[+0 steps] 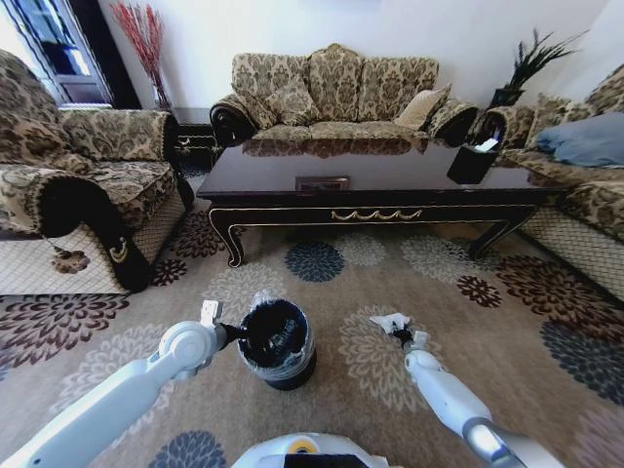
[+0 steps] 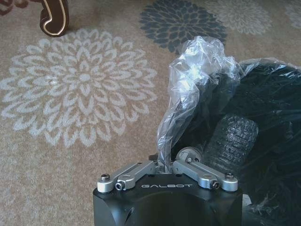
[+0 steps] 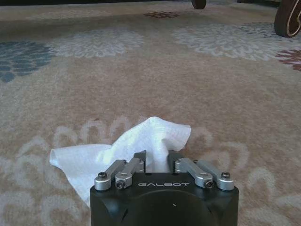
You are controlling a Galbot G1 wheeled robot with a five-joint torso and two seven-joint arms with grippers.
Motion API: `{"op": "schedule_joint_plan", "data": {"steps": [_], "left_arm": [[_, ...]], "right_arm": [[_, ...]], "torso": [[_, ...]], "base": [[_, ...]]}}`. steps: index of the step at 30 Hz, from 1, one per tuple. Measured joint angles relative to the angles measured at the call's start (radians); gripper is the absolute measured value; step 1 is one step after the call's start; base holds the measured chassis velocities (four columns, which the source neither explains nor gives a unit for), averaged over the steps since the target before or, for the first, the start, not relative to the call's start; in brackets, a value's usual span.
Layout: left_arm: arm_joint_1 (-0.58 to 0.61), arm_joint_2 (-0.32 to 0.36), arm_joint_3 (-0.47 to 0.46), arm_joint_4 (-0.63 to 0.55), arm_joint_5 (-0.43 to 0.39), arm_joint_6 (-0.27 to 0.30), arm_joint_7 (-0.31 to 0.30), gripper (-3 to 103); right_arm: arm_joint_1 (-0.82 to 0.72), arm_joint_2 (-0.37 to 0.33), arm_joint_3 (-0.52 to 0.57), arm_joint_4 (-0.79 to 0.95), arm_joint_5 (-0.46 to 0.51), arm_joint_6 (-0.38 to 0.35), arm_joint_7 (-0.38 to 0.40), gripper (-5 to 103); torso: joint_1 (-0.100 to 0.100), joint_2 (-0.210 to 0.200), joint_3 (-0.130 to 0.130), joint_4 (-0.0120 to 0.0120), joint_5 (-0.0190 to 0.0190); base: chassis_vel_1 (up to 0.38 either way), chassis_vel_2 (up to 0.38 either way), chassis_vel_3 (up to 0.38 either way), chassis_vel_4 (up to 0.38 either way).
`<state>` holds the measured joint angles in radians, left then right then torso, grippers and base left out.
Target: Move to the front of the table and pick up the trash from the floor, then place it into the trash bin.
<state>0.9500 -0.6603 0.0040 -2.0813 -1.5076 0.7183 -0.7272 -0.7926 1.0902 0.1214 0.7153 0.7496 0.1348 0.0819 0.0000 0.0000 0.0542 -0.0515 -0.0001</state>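
You face the long dark table (image 1: 370, 185) across the patterned floor (image 1: 468, 341), with sofas around it; the black trash bin (image 1: 278, 343) stands on the carpet just in front of you, between your two arms. Your left gripper (image 2: 165, 165) sits at the bin's left rim, its fingers pressed together on the clear plastic liner (image 2: 197, 75), which bunches up above them. Your right gripper (image 3: 159, 159) is down at the carpet to the right of the bin, its fingers closing around a crumpled white tissue (image 3: 122, 146); part of the tissue spreads on the floor beside the fingers. A black holder (image 1: 472, 161) with white paper stands on the table's right end.
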Motion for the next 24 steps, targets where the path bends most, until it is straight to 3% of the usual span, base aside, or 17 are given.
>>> {"op": "schedule_joint_plan", "data": {"steps": [1, 4, 6, 8, 17, 24], "left_arm": [[0.000, 0.000, 0.000, 0.000, 0.000, 0.000, 0.000, 0], [0.005, -0.001, 0.000, -0.006, 0.002, -0.001, -0.001, 0], [0.007, -0.001, -0.001, -0.007, 0.002, -0.001, -0.001, 0], [0.012, -0.002, -0.001, -0.007, 0.008, -0.001, -0.002, 0], [0.023, -0.005, -0.001, -0.011, 0.032, -0.002, -0.001, 0], [-0.006, -0.035, 0.040, 0.011, 0.053, -0.002, -0.002, 0]], "right_arm": [[0.000, 0.000, 0.000, 0.000, 0.000, 0.000, 0.000, 26], [-0.018, -0.005, 0.009, 0.015, -0.005, 0.000, 0.003, 10], [-0.024, -0.007, 0.010, 0.020, -0.006, 0.000, 0.005, 10], [-0.044, -0.014, 0.016, 0.042, -0.006, -0.002, 0.010, 2], [-0.121, -0.063, 0.058, 0.168, 0.004, -0.027, 0.026, 0], [-0.260, -0.153, 0.130, 0.439, 0.065, -0.046, 0.060, 0]], "torso": [[0.000, 0.000, 0.000, 0.0000, 0.0000], [0.000, 0.000, 0.000, 0.0000, 0.0001], [0.000, 0.000, 0.000, 0.0001, 0.0001], [0.000, 0.000, 0.000, 0.0000, 0.0003], [0.000, 0.000, 0.000, 0.0001, 0.0002], [0.000, 0.000, 0.000, 0.0000, 0.0001]], "base": [[0.000, 0.000, 0.000, 0.000], [0.000, 0.000, 0.000, 0.000], [0.000, 0.000, 0.000, 0.000], [0.000, 0.000, 0.000, 0.000], [0.000, 0.000, 0.000, 0.000], [0.000, 0.000, 0.000, 0.000]]}}
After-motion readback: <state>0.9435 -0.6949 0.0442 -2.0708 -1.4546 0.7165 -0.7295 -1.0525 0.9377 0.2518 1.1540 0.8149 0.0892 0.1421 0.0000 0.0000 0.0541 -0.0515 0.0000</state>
